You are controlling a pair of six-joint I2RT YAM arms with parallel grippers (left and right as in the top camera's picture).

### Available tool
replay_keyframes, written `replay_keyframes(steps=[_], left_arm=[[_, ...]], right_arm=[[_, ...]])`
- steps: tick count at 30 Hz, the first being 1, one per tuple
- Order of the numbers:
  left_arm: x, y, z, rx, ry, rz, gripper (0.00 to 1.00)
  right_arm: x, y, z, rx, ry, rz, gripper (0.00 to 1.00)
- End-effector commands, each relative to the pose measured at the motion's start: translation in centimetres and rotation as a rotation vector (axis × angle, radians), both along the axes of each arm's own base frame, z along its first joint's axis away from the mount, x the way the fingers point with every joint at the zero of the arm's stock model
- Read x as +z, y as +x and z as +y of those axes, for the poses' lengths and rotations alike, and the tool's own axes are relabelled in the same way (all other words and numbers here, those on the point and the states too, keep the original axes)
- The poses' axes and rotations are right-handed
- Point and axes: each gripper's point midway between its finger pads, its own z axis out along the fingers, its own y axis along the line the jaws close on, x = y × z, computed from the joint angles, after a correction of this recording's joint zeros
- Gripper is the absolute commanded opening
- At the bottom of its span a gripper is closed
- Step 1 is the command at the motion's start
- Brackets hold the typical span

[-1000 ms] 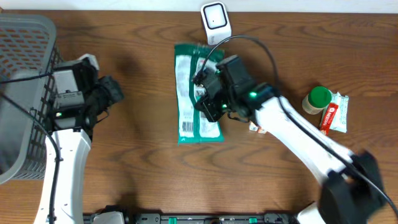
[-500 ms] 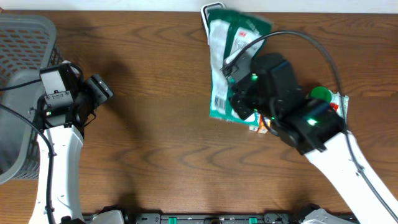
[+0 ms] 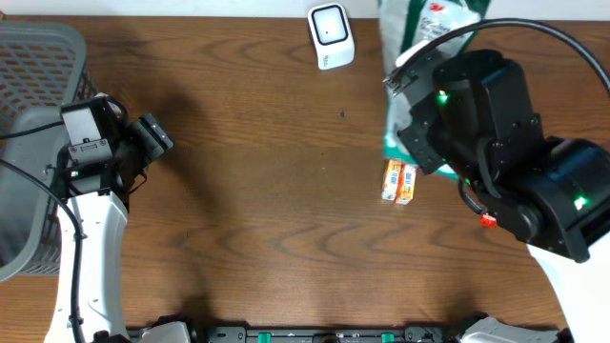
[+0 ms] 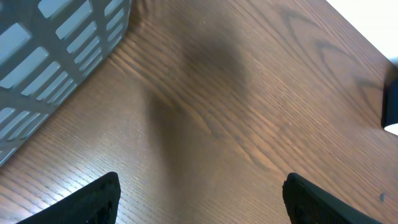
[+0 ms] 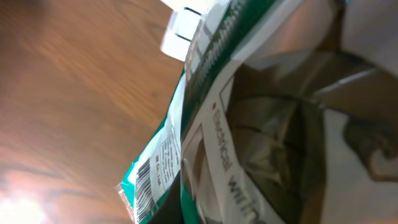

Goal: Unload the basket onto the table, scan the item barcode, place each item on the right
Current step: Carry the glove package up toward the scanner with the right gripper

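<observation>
Your right gripper (image 3: 416, 129) pinches the green-and-white packet (image 3: 419, 19), held up off the table (image 3: 267, 238) just right of the scanner (image 3: 331, 36), its barcode (image 5: 144, 186) showing in the wrist view. Your left gripper (image 4: 199, 199) stands spread wide and empty, well to the scanner's left.

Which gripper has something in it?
The right gripper, shut on the green-white packet; the left gripper is open and empty by the basket.
</observation>
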Motion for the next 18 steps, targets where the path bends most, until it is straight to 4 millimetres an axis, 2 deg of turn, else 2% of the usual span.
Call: replay_keyframes(steps=[1,6,12,18], left_arm=[[-0.4,-0.1,0.3,0.005,0.007,0.015,0.84],[-0.4,-0.1,0.3,0.005,0.007,0.015,0.84],[-0.4,-0.1,0.3,0.005,0.007,0.015,0.84],[-0.4,-0.1,0.3,0.005,0.007,0.015,0.85]], right_arm=[[1.1,1.2,-2.6,-0.125,-0.158,-0.085,0.01],[2.3,2.0,-3.0,-0.188,-0.269,-0.166,0.01],[2.9,1.1,0.3,-0.104,-0.214,-0.203,0.01],[2.7,0.8,1.6,-0.022,-0.282,-0.205,0.01]])
